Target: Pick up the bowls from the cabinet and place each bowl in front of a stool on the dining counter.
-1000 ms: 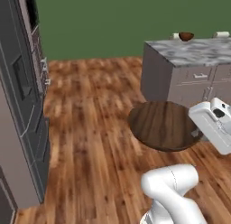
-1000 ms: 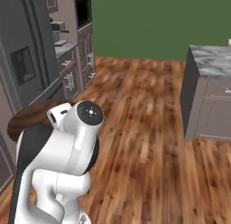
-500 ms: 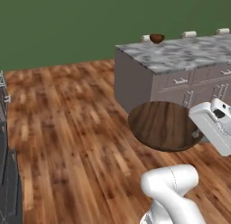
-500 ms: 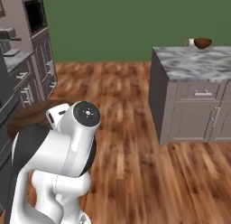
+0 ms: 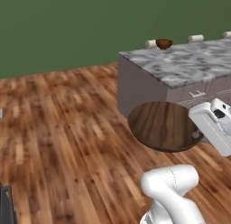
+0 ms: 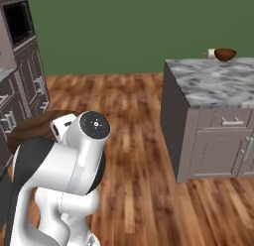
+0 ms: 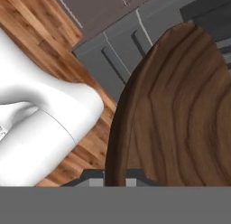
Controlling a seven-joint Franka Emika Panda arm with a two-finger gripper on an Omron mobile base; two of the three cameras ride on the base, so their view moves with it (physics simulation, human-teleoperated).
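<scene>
My gripper [image 5: 197, 134] is shut on the rim of a wide, shallow dark wooden bowl [image 5: 162, 126], which hangs flat over the floor just in front of the dining counter [image 5: 189, 65]. In the hand view this bowl [image 7: 180, 110] covers the right half, and its rim runs down between my fingertips [image 7: 92, 177]. Its edge [image 6: 30, 128] juts out behind my arm in the right base view. A second, deeper bowl [image 5: 164, 43] [image 6: 225, 54] stands on the counter's far edge, in front of a stool [image 5: 151, 44]. Two more stool tops [image 5: 195, 38] show behind the counter.
The counter's taupe drawer base [image 6: 223, 141] faces me at the right. Tall dark units with a built-in oven [image 6: 20, 22] and drawer fronts [image 6: 15, 106] line the left side. Wooden floor [image 5: 67, 128] lies open between them, and a green wall stands behind.
The base has turned and driven, so the whole picture has shifted: the counter now sits closer and more central, and the dark units have slid off to the left. The bowl stays in my grip.
</scene>
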